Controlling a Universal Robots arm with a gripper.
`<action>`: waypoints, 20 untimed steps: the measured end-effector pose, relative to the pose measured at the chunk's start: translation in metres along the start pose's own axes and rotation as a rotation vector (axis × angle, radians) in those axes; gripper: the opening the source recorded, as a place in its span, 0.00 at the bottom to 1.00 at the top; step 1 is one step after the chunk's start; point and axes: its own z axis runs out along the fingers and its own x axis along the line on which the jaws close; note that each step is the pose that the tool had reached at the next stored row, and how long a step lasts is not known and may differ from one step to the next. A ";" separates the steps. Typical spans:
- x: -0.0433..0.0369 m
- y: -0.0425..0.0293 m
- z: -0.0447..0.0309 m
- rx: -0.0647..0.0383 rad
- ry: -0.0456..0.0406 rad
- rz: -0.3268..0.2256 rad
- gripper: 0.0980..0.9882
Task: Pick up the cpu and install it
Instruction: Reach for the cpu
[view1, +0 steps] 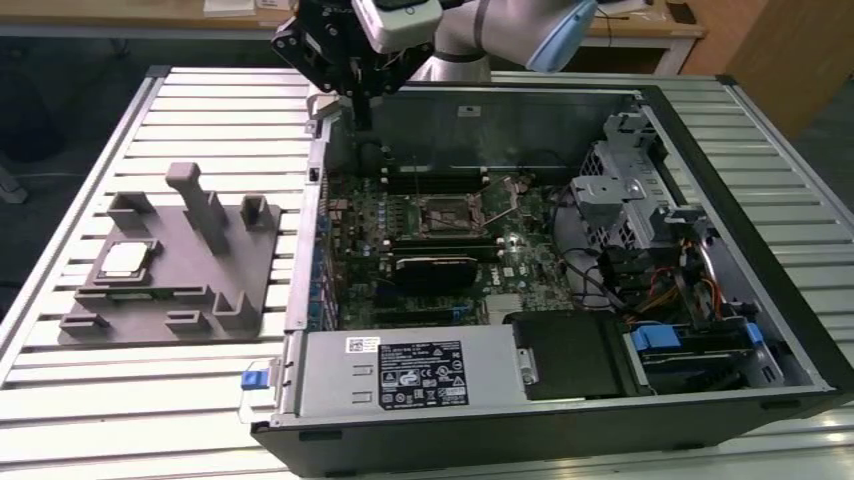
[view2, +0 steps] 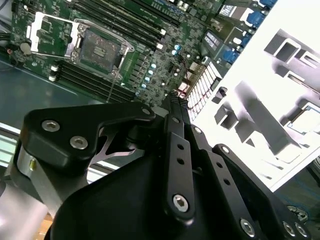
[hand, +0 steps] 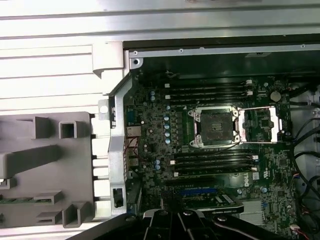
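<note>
We are hovering our black, angular hand (view1: 358, 118) above the far wall of the open black metal computer case (view1: 534, 440), near its corner on the exterior view's left. The fingers are pressing together into one narrow tip and carrying nothing. The small, flat, square silvery cpu (view1: 123, 260) is lying on the grey moulded fixture (view1: 147, 325), well apart from our hand. Fixture and case are sitting side by side on the pale slatted metal surface (view1: 80, 400). Inside the case, the green motherboard (view1: 354, 250) is lying face up, its silvery-framed square socket (view1: 447, 212) sitting between long dark memory slots (view1: 434, 180).
</note>
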 end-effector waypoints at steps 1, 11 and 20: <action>0.0016 -0.0001 -0.0001 0.000 0.0000 0.000 0.01; 0.0181 -0.0014 -0.0005 0.000 -0.0001 0.000 0.01; 0.0340 -0.0026 -0.0009 0.000 -0.0002 0.000 0.01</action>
